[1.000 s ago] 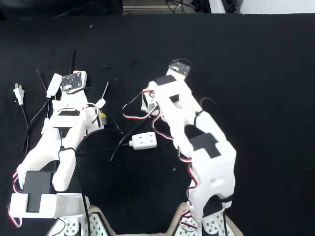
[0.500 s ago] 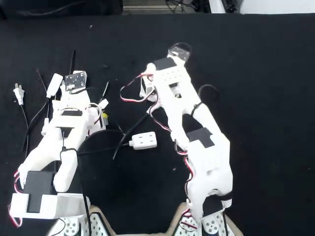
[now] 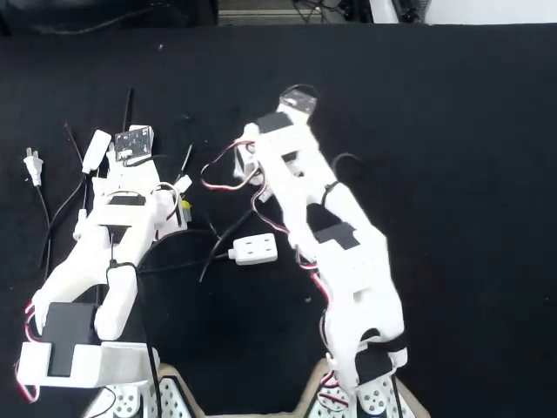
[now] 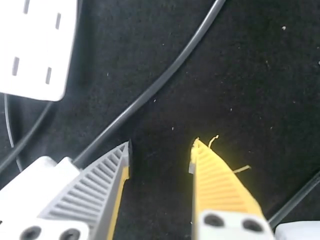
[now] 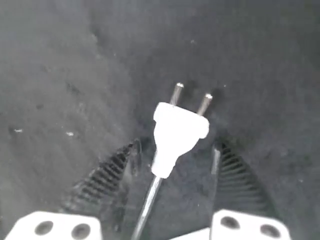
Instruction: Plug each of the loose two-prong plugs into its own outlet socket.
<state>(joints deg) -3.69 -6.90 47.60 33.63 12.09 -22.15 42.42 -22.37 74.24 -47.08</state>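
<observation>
In the right wrist view a white two-prong plug (image 5: 178, 125) lies on the black cloth between the spread fingers of my right gripper (image 5: 175, 146), prongs pointing away, with neither pad touching it. From above, the right arm stretches toward the table's far middle (image 3: 291, 109). My left gripper (image 4: 161, 147) is open over bare cloth, a black cable (image 4: 150, 92) running just ahead of it and a white outlet socket (image 4: 35, 45) beyond. Another white outlet socket (image 3: 255, 250) rests between the arms. A second loose plug (image 3: 33, 164) lies at the far left.
Black cables (image 3: 213, 248) and red-and-white servo wires (image 3: 228, 178) cross the cloth between the two arms. A long white block (image 3: 96, 146) sits beside the left arm's wrist. The right half of the table is open black cloth (image 3: 470, 192).
The right arm has swung left and reached farther across the table. The left arm has stayed almost still.
</observation>
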